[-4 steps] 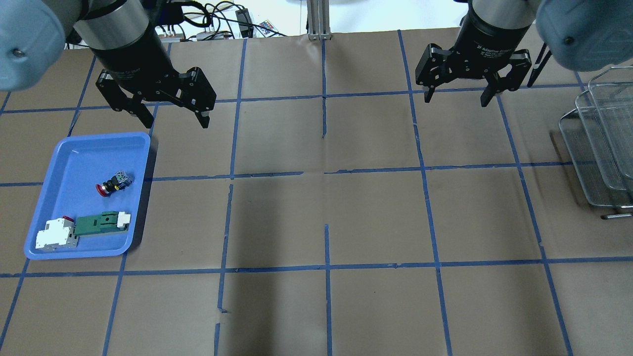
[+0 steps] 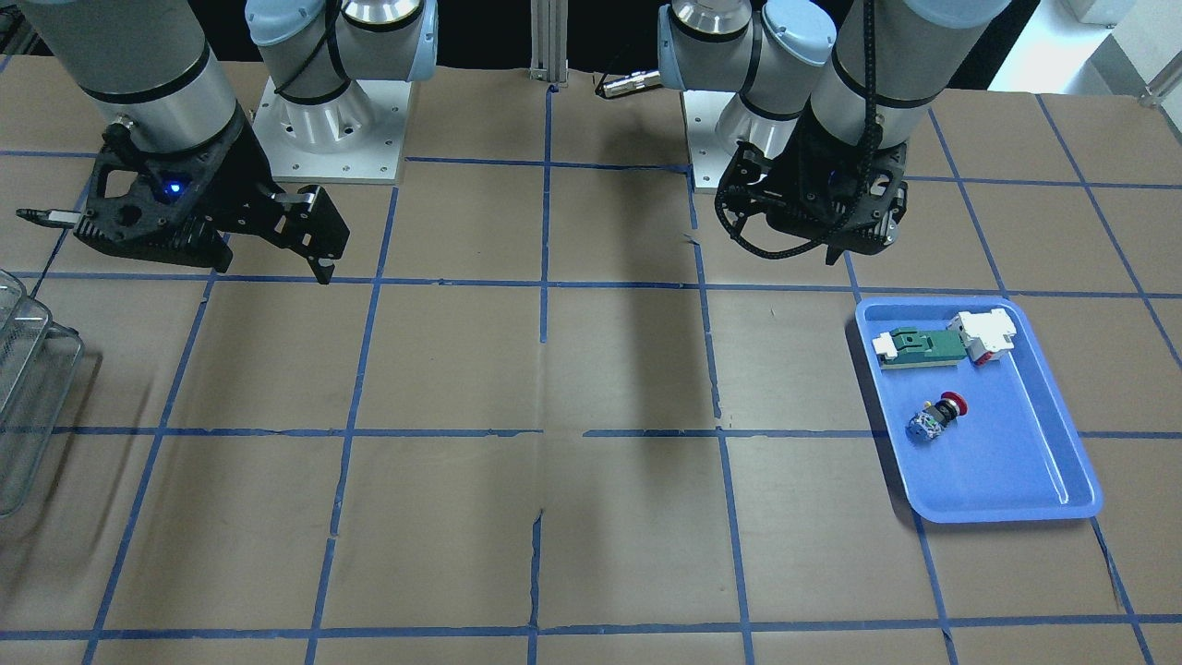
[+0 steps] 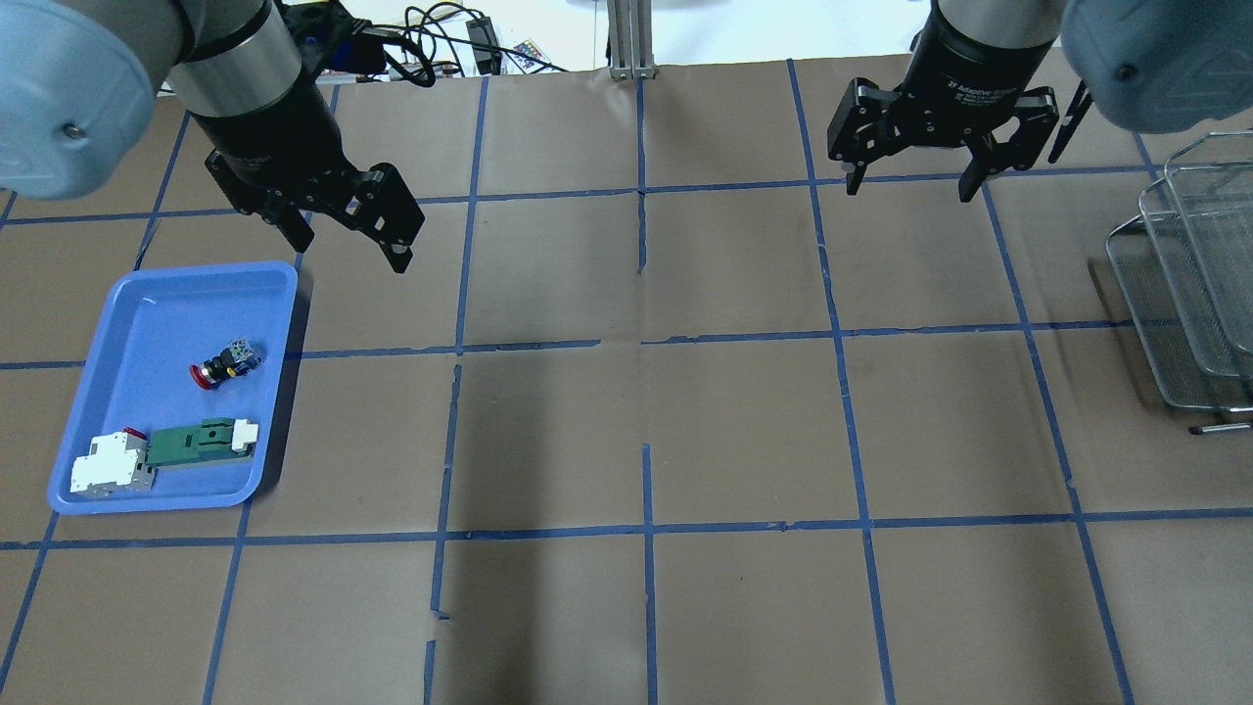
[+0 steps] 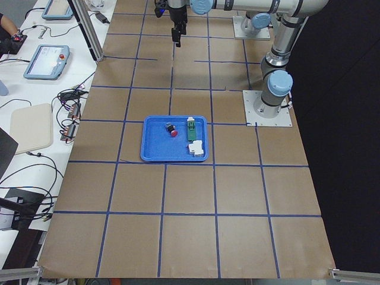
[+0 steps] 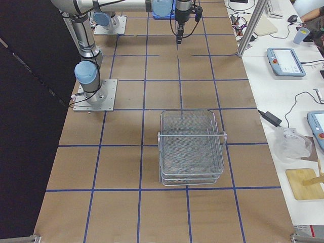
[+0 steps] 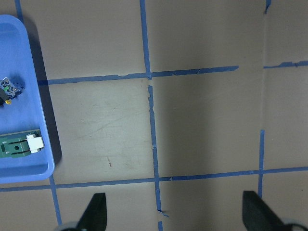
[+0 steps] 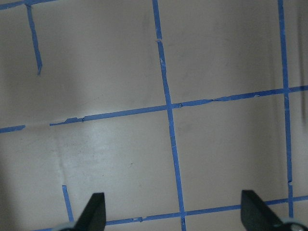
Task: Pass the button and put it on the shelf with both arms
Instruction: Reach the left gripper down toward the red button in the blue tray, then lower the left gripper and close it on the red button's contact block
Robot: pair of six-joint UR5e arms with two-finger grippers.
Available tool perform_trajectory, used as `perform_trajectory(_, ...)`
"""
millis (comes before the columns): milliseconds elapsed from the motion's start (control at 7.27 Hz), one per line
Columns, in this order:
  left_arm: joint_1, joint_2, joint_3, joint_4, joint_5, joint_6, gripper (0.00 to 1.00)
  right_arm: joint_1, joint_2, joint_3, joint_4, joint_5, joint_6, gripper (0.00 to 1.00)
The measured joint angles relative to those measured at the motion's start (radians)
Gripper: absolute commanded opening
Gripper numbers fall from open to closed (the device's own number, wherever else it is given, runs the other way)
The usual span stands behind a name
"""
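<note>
We see the button (image 2: 939, 417) lying in the blue tray (image 2: 1016, 494), apart from a green part (image 2: 916, 348) just beside a white block (image 2: 988, 332).

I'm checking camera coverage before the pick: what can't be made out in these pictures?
- Button: left wrist view, the left edge cuts off its red cap; only the blue-and-white block shows.
- Shelf: overhead view, the right edge cuts it off.
- Its lower levels: exterior right view, the top basket covers them.
- White blocky part: markings too small in every view.
</note>
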Motion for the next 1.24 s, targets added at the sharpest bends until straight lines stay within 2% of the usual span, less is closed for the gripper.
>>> perform_trajectory(413,0.100,0.001,-0.136,0.169,0.038,0.261,1.00,0.000,0.004,0.000,-0.008,0.002,0.005,1.00)
perform_trajectory(550,0.156,0.001,-0.184,0.236,0.044,0.366,0.93,0.000,0.005,0.000,-0.012,0.003,0.005,1.00)
perform_trajectory(963,0.363,-0.018,-0.253,0.328,0.042,0.777,1.00,0.000,0.006,0.003,-0.014,0.001,0.006,1.00)
perform_trajectory(1239,0.493,-0.050,-0.296,0.402,0.028,0.934,1.00,0.000,0.006,0.005,-0.015,0.000,0.006,1.00)
